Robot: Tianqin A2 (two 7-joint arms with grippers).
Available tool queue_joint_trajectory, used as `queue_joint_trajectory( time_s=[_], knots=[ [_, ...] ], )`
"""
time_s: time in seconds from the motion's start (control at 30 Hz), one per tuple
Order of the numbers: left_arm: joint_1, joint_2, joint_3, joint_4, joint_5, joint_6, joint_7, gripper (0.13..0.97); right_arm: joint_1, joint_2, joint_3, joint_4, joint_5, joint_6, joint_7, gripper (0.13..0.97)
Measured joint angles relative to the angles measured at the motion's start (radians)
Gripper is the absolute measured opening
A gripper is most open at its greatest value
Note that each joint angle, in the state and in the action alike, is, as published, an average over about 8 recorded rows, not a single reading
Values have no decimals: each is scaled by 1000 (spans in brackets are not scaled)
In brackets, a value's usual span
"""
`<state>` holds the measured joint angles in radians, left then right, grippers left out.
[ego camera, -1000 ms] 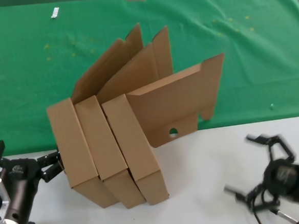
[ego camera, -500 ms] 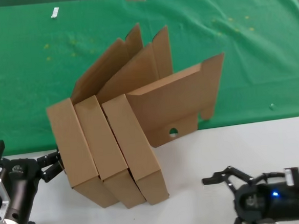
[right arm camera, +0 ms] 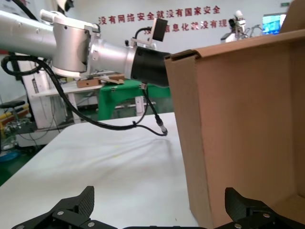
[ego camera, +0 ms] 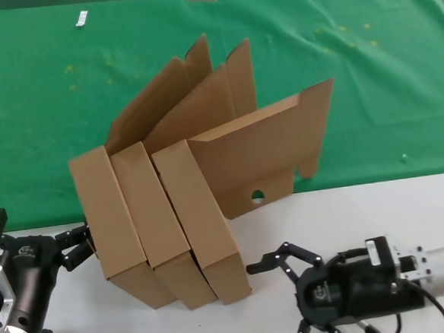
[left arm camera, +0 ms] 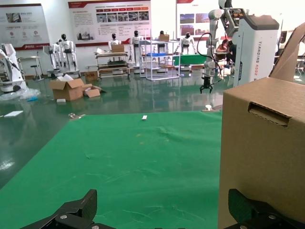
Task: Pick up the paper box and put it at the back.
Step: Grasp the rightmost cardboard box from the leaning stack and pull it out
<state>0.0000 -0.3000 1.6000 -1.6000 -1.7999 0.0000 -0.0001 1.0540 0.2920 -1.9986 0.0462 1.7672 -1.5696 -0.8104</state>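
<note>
Green cloth (ego camera: 44,133) covers the back; a white table (ego camera: 408,214) lies in front, and three alike brown boxes stand on edge in a leaning row where the two meet, lids raised over the cloth.

Left of the row, the left gripper (ego camera: 37,244) is held well above the table with its fingers spread, one tip just beside the outer box (ego camera: 108,220); it grips nothing. Its wrist view shows that box's wall filling one side and cloth beyond.

Next come the middle box (ego camera: 153,217) and, nearest the right arm, the paper box (ego camera: 199,214), whose lid flap with the small hole (ego camera: 257,197) hangs over the cloth's edge.

Right of the row, the right gripper (ego camera: 280,284) is held well above the table, fingers wide apart and empty, near the paper box's lower corner. Its wrist view shows the box wall (right arm camera: 238,129) between the spread fingers (right arm camera: 66,210).

To grip well, I would slide the jaws squarely over that wall, close on the cardboard edge only, and lift without dragging the neighbours over.
</note>
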Motion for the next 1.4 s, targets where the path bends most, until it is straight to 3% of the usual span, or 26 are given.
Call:
queue_joint_trajectory(
  time_s=[0.33,0.6,0.73,1.4],
  knots=[
    [0,0,0,0,0,0,0,966,30,-49,4,-23,-49,4,-12,932],
    [0,0,0,0,0,0,0,966,51,-68,26,-32,-95,34,-15,832],
    [0,0,0,0,0,0,0,966,62,-70,34,-33,-117,54,-14,832],
    [0,0,0,0,0,0,0,966,99,-50,86,-37,-173,127,9,412]
  ],
)
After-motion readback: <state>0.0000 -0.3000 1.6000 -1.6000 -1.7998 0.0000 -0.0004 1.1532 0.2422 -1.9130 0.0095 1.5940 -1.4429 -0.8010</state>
